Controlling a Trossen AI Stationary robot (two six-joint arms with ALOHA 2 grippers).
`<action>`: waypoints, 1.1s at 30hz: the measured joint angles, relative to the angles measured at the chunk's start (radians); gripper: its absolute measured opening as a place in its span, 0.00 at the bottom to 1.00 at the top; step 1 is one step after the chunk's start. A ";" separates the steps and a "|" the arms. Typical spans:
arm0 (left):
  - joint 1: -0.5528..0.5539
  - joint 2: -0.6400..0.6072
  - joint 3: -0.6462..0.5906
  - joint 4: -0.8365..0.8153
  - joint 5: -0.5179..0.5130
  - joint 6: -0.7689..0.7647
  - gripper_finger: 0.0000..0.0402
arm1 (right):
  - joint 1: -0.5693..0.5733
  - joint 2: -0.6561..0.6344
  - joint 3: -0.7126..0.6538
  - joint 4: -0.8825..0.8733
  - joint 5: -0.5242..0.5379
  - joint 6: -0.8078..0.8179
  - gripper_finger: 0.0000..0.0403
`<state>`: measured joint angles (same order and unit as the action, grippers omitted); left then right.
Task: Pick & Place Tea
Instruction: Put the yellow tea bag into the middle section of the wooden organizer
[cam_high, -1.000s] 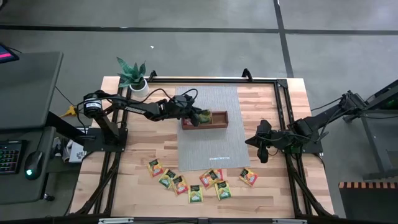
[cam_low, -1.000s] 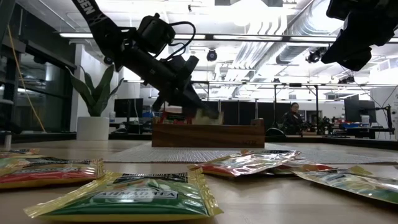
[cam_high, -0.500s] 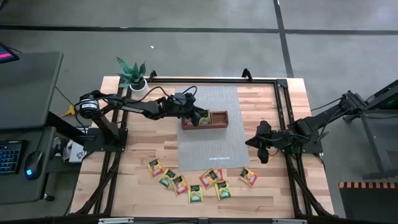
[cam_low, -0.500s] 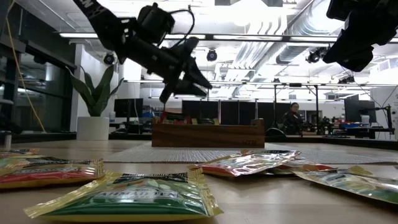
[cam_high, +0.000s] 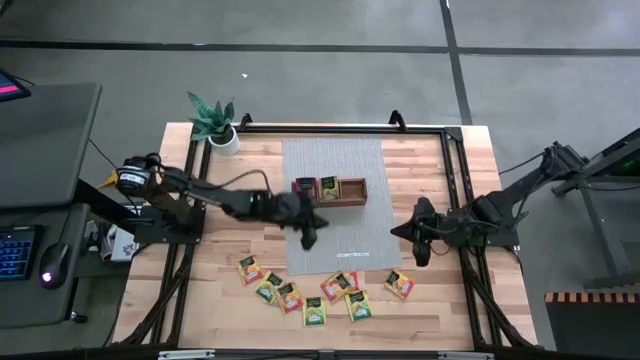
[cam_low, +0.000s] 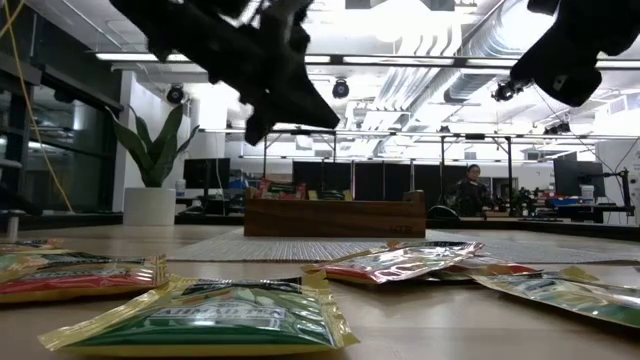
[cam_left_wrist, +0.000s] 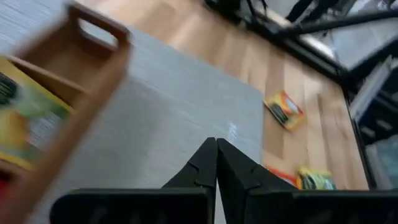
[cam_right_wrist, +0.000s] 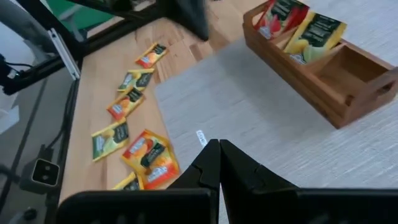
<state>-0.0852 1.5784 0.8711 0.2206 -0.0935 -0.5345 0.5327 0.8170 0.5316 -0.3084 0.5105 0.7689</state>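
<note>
The brown wooden tray (cam_high: 352, 191) sits on the grey mat, also seen from the low view (cam_low: 335, 216) and the right wrist view (cam_right_wrist: 348, 81). It holds a red packet (cam_high: 304, 186) and a yellow-green packet (cam_high: 328, 187), which lean in its compartments (cam_right_wrist: 280, 15) (cam_right_wrist: 317, 34). Several more tea packets (cam_high: 314, 313) lie flat near the table's near edge (cam_low: 240, 315). My left gripper (cam_high: 308, 230) hangs shut above the mat, just near-side of the tray (cam_left_wrist: 216, 157). My right gripper (cam_high: 420, 235) is shut (cam_right_wrist: 219, 155) and has begun to move above the table's right part.
A grey mat (cam_high: 340, 240) covers the table's middle. A potted plant (cam_high: 213, 122) stands at the far left corner. A dark frame (cam_high: 455, 130) runs along the far and right edges. Loose packets (cam_right_wrist: 149, 155) lie between the mat and the near edge.
My left gripper has let go of the yellow-green packet, which stays in the tray's middle compartment. It has risen out of the tray and swung toward the near edge, and now hangs over the mat.
</note>
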 joint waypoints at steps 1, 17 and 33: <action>-0.031 0.000 0.000 -0.011 -0.026 -0.015 0.01 | 0.014 0.022 0.012 0.000 0.017 0.013 0.00; -0.386 0.037 -0.049 0.087 -0.244 -0.260 0.00 | 0.174 0.631 0.375 -0.033 0.029 0.245 0.00; -0.479 0.260 0.077 0.288 -0.225 -0.326 0.00 | 0.309 0.978 0.645 -0.099 0.001 0.541 0.00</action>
<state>-0.5644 1.8386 0.9482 0.5085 -0.3188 -0.8607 0.8417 1.7954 1.1766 -0.4079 0.5116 1.3097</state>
